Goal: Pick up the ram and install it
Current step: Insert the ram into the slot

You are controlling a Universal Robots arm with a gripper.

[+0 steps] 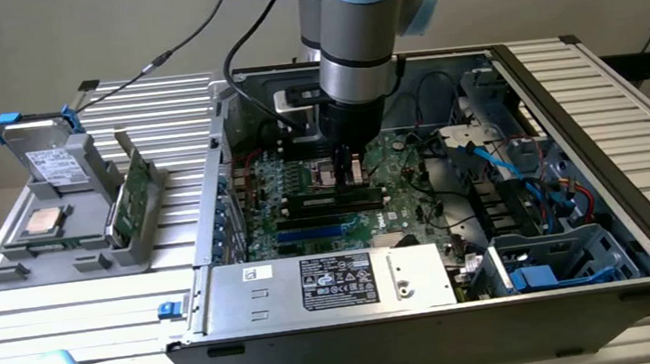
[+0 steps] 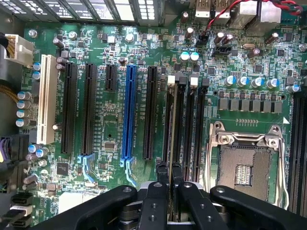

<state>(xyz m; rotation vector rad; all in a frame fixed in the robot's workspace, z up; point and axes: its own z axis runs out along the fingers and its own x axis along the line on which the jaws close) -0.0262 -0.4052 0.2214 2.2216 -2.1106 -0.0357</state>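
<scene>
My gripper (image 1: 348, 173) reaches down into the open computer case (image 1: 614, 208), just above the motherboard (image 2: 105, 158). Both black fingers (image 2: 162, 175) stand close together, shut on the ram (image 2: 171, 124). I see the ram edge-on as a thin long strip running away from the gripper (image 2: 169, 175). It lies along the first of the black memory slots (image 2: 189, 129), the one beside the long black expansion slot. A white clip (image 2: 171, 80) marks that slot's far end. Whether the ram sits fully down in the slot I cannot tell.
The bare CPU socket (image 2: 247, 163) lies beside the memory slots. A silver power supply (image 1: 329, 284) and blue cables (image 1: 502, 165) crowd the case. Outside it, on the exterior view's left, a grey holder (image 1: 70, 251) carries a green card (image 1: 130, 196), a silver CPU chip (image 1: 43, 222) and a drive (image 1: 46, 160).
</scene>
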